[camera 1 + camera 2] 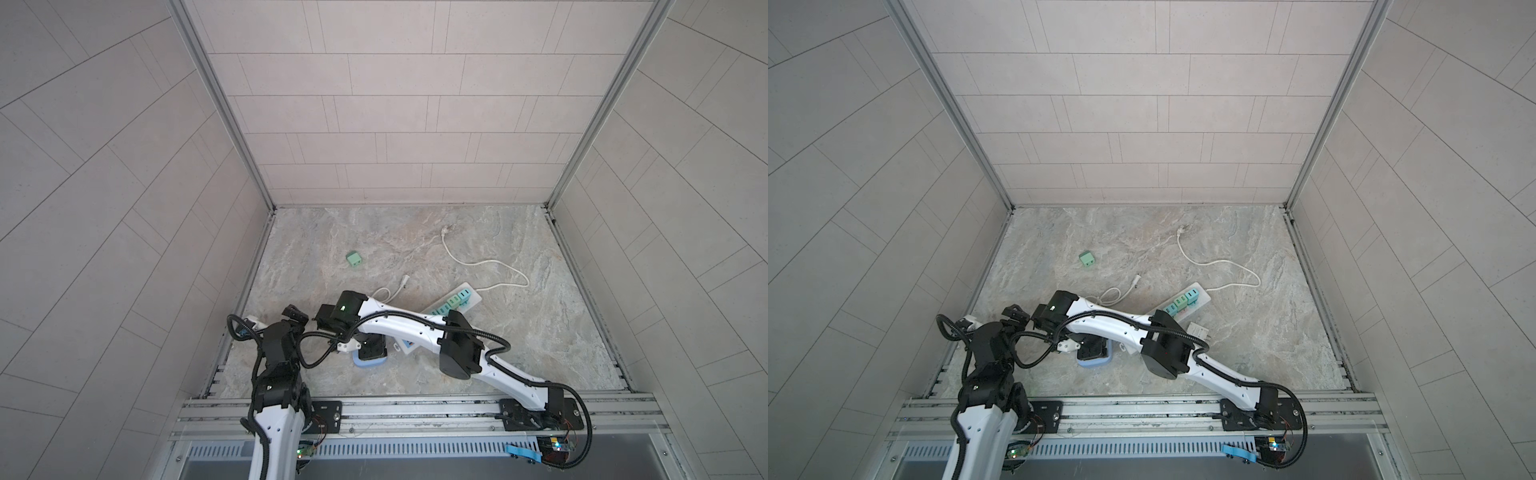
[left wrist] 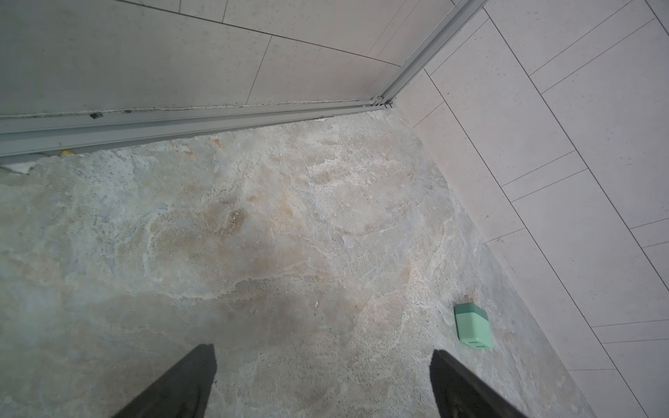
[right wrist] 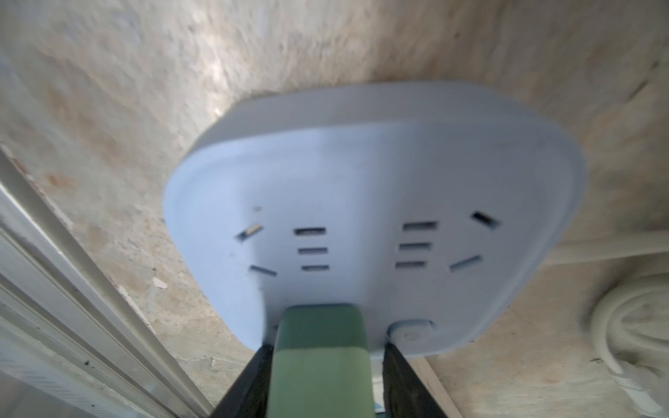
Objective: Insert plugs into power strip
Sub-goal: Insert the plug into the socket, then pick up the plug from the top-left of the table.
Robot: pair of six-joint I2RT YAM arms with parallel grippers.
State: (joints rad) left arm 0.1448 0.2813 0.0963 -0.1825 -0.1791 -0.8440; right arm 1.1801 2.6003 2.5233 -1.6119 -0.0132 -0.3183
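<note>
A pale blue rounded power strip (image 3: 362,173) lies on the stone floor near the front left (image 1: 365,364) (image 1: 1094,364). A green plug (image 3: 322,354) stands pushed into its near edge. My right gripper (image 3: 324,349) (image 1: 370,348) straddles that plug, open, with a gap showing beside one finger. A long white power strip (image 1: 471,293) (image 1: 1200,291) further right carries several teal and mint plugs (image 1: 457,300) (image 1: 1181,302). One loose mint plug (image 1: 353,259) (image 1: 1087,259) (image 2: 473,327) lies at the back left. My left gripper (image 2: 322,362) (image 1: 296,312) hangs open and empty over bare floor.
White cords (image 1: 486,266) (image 1: 1221,264) trail from the white strip, and another one coils (image 1: 386,293) (image 3: 630,325) beside the blue strip. A flat white block (image 1: 1198,330) lies by the right arm. Tiled walls and metal rails (image 2: 181,123) enclose the floor.
</note>
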